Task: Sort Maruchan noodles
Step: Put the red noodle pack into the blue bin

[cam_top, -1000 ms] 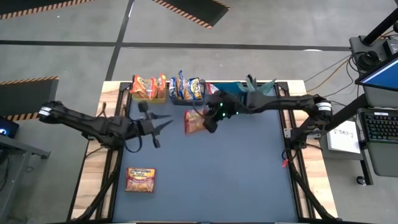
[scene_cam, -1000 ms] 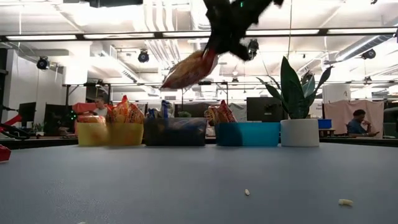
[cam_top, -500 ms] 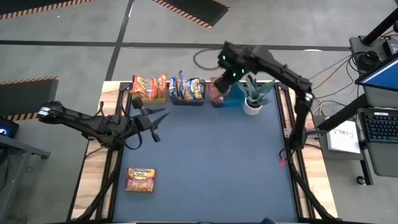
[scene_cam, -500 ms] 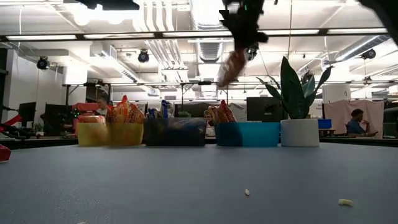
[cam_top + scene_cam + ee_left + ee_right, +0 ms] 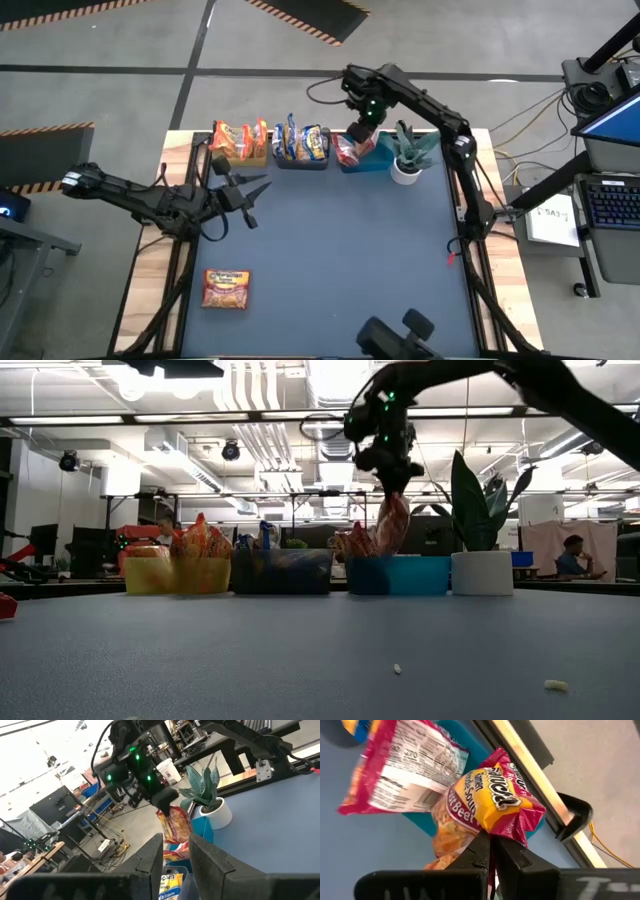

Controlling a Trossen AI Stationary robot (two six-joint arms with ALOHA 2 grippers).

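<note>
My right gripper (image 5: pixel 362 122) is over the blue bin (image 5: pixel 378 163) at the table's far edge, shut on a red-and-yellow noodle packet (image 5: pixel 392 525). Another red packet (image 5: pixel 405 770) lies in that bin. Orange packets (image 5: pixel 238 137) stand in the yellow bin, and yellow-and-blue ones (image 5: pixel 303 142) stand in the dark bin beside it. A single orange packet (image 5: pixel 225 288) lies flat on the mat near the left front. My left gripper (image 5: pixel 247 188) hovers open over the mat's left side, touching nothing. My right gripper pinches the red packet by its upper end (image 5: pixel 487 831) between both fingers, coming from above and pointing down. The packet hangs below the fingers. Its lower end (image 5: pixel 388 550) dips into the blue bin among the packets there.
A white pot with a green plant (image 5: pixel 406 160) stands right of the blue bin, close to the right arm. The three bins line the far edge. Small crumbs (image 5: pixel 398 669) lie on the blue mat. A dark object (image 5: pixel 398 338) shows at the near edge.
My right gripper has carried the red packet from over the mat's middle up and toward the far edge, then down over the blue bin. The packet hung slanted and clear before; now it hangs straight with its lower end in the bin. My left gripper has drawn back slightly leftward.
</note>
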